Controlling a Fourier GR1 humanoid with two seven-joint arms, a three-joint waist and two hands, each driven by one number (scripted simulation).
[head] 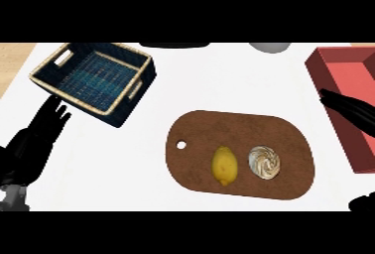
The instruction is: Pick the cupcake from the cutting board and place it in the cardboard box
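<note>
The swirl-frosted cupcake (264,162) sits lower right of centre on the rounded brown cutting board (285,134), beside an oval lemon (225,165). The right hand (351,109), fingers straight, overlaps the red box (344,74) at the right edge. The left hand (45,124) rests spread at left.

Single head view, steeply down onto counter (219,84).

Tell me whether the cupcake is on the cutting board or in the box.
On the cutting board: the cupcake sits beside the lemon, outside the red box.
</note>
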